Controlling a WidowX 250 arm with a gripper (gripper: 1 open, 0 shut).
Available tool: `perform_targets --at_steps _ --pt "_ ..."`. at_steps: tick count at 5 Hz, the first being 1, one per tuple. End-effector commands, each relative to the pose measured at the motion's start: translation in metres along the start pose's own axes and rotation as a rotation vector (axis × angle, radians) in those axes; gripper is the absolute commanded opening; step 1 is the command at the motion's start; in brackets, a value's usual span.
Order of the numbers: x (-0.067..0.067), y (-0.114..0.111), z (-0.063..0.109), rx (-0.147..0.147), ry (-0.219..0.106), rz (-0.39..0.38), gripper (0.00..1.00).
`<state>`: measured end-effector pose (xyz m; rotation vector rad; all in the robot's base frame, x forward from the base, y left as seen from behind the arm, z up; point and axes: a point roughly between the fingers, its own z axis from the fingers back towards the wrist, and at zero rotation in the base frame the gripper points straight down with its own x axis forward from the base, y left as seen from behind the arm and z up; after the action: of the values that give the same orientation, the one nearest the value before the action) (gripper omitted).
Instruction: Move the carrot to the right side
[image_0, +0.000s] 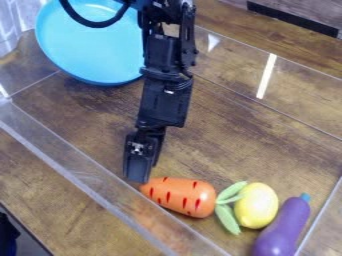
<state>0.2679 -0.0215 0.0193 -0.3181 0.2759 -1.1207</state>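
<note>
Camera, gripper: The dark gripper (138, 170) reaches down through the middle of the frame, its tip beside the carrot's tapered end; whether its fingers stand wide or narrow cannot be told from this angle.

Camera, carrot: The orange carrot (183, 196), scored with dark red lines, lies on its side at the lower center, its green leaves (230, 207) pointing right. The tip appears to touch the tapered end, though the arm's dark parts make contact hard to confirm.

Camera, likely purpose: The low tip, at the end away from the leaves, seems placed to push the carrot rightward rather than lift it.

Camera, neighbors: A yellow lemon (255, 205) sits against the leaves at the lower right, with a purple eggplant (281, 228) just beyond, so a straight push could drive all three together.

Camera, surroundings: A blue bowl (88, 44) rests at the upper left of the wooden table (238, 110), apart from the produce and away from the likely path.
</note>
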Motion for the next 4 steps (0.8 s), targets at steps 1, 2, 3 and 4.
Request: perform_targets --at_steps 1,2,3,4 --pt "0.013 -0.004 -0.008 -0.026 0.02 -0.029 1.0" --pt "0.017 -0.005 -0.008 -0.034 0.024 -0.028 1.0" --pt "0.021 -0.005 -0.008 -0.042 0.032 -0.026 1.0" --pt "0.025 -0.005 -0.008 -0.05 0.039 -0.032 1.0"
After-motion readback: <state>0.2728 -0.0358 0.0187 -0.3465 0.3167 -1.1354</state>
